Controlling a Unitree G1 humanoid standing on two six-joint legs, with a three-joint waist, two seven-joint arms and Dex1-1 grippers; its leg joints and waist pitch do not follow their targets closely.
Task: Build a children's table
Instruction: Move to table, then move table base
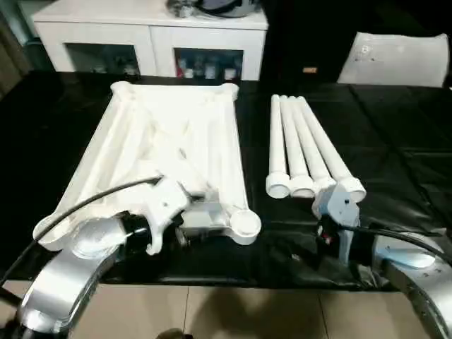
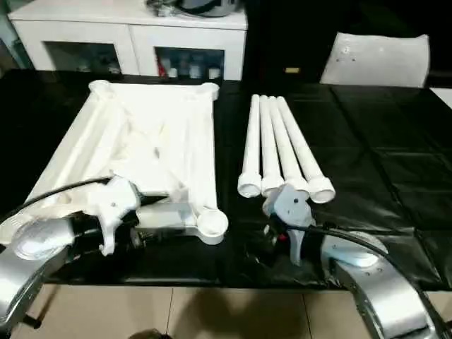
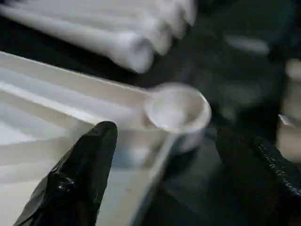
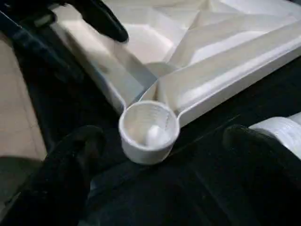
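Note:
The children's table top (image 1: 169, 134) lies upside down on the black mat, ribbed underside up, with round sockets at its corners. Its near right socket (image 1: 245, 224) opens upward. Four white legs (image 1: 304, 148) lie side by side to the right of the top, thick ends nearest me. My left gripper (image 3: 169, 136) is open at the top's near edge, one finger (image 3: 80, 174) over the rim and the socket (image 3: 178, 110) just ahead. My right gripper (image 4: 164, 136) is open too, low over the mat by the legs' near ends, facing that socket (image 4: 149, 132).
A white cabinet (image 1: 152, 28) with glass-fronted compartments stands behind the mat. A white sheet (image 1: 395, 60) rests at the back right. The black mat (image 1: 402, 148) stretches right of the legs. Its near edge drops to tiled floor (image 1: 247, 311).

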